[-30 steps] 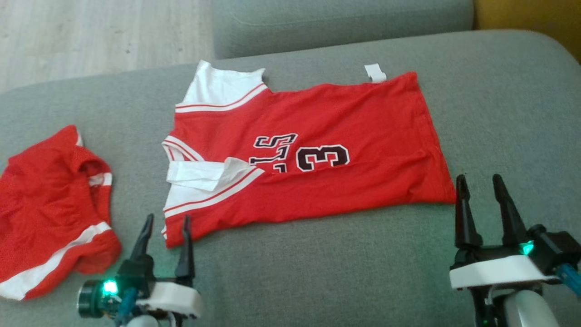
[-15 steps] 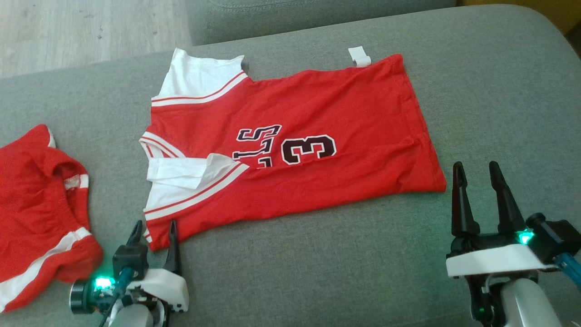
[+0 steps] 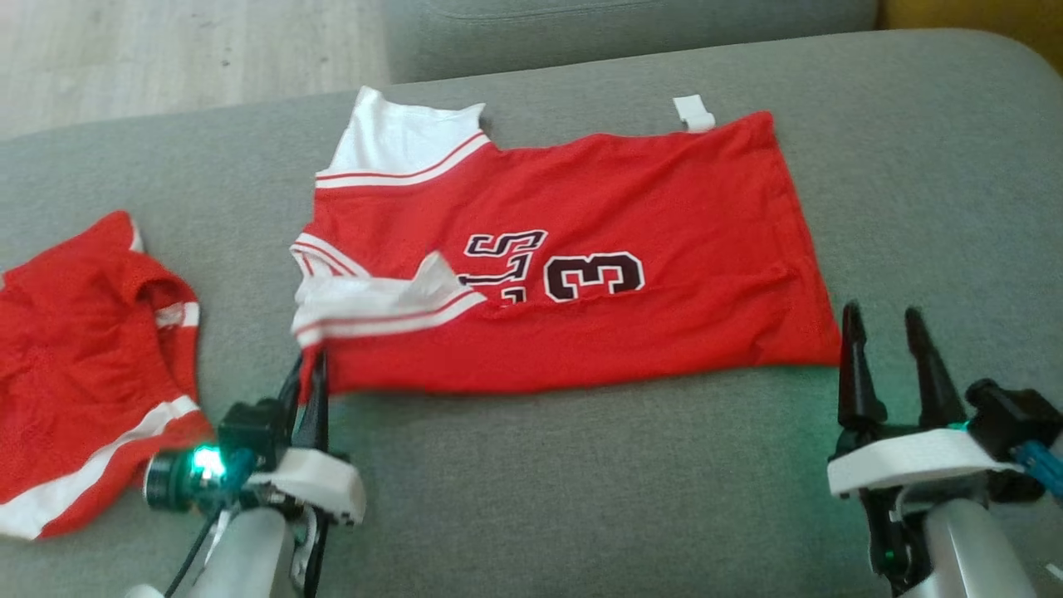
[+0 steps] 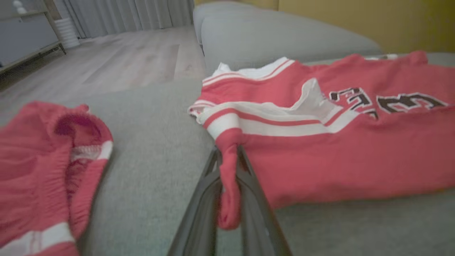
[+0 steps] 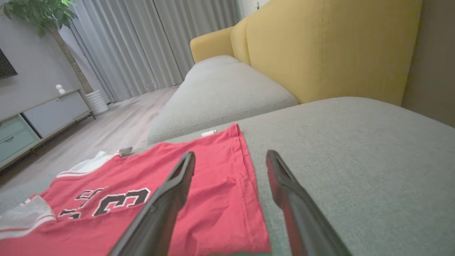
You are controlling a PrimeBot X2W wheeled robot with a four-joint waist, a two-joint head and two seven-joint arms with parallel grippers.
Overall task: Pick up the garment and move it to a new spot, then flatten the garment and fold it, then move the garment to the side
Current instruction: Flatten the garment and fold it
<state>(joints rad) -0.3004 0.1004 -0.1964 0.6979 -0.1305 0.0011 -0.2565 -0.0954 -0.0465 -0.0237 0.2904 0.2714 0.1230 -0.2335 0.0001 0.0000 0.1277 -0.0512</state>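
The garment is a red jersey with white trim and black numbers, lying on the grey sofa cushion with its near side folded over the front. My left gripper is shut on its near left corner, and the cloth there is bunched. In the left wrist view the red corner hangs pinched between my left gripper, with the rest of the garment stretching away to the right. My right gripper stands open just beyond the garment's near right corner, holding nothing. Seen from the right wrist, the right gripper straddles the hem of the garment.
A second red piece with white stripes lies crumpled at the cushion's left, close to my left arm. Wooden floor lies beyond the far left edge. Another grey cushion and a yellow backrest stand behind.
My left gripper has shut on the jersey's near left corner. The right gripper stays open. The head camera has shifted.
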